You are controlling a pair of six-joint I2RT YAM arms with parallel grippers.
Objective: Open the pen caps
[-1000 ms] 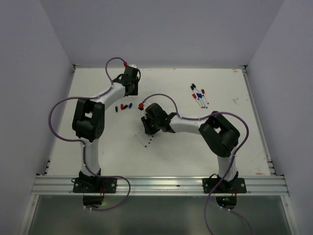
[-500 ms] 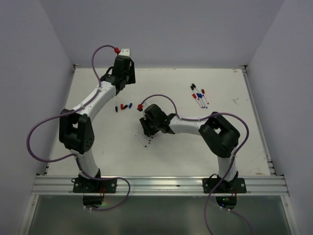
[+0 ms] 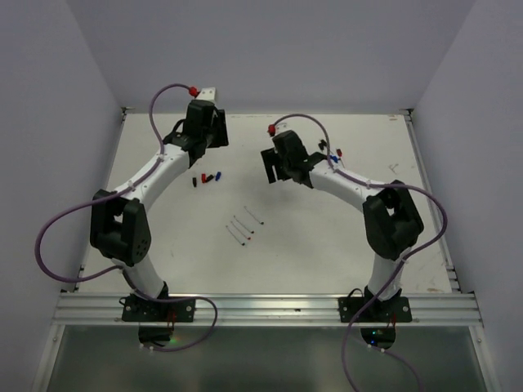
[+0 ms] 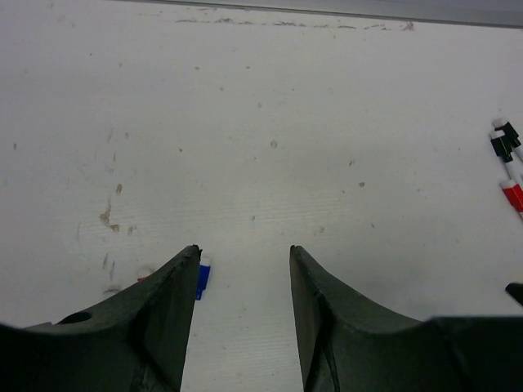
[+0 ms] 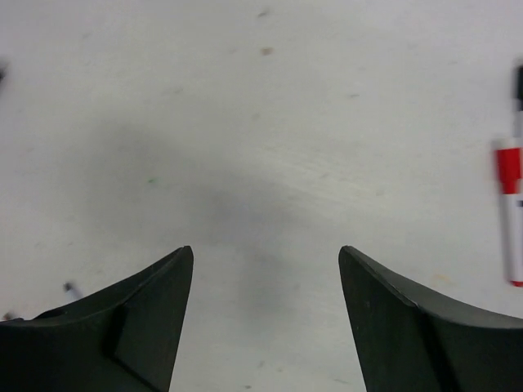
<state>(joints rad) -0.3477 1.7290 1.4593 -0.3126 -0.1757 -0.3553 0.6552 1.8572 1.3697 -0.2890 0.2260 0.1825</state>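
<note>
— Where do the claws stand?
— The left claw [image 4: 245, 253] hangs near the far edge of the bench [image 3: 310, 245], jaws apart with nothing between them; a blue cap [image 4: 203, 278] lies on the bench well below it. The right claw [image 5: 265, 253] is over the far middle, jaws spread wide, empty.
— And the pens?
— A few uncapped pens [image 3: 243, 224] lie side by side mid-bench, well apart from both claws; the loose caps [image 3: 206, 177] sit in a short row near the left arm; the capped pens [image 3: 337, 153] lie far right, partly behind the right arm.
</note>
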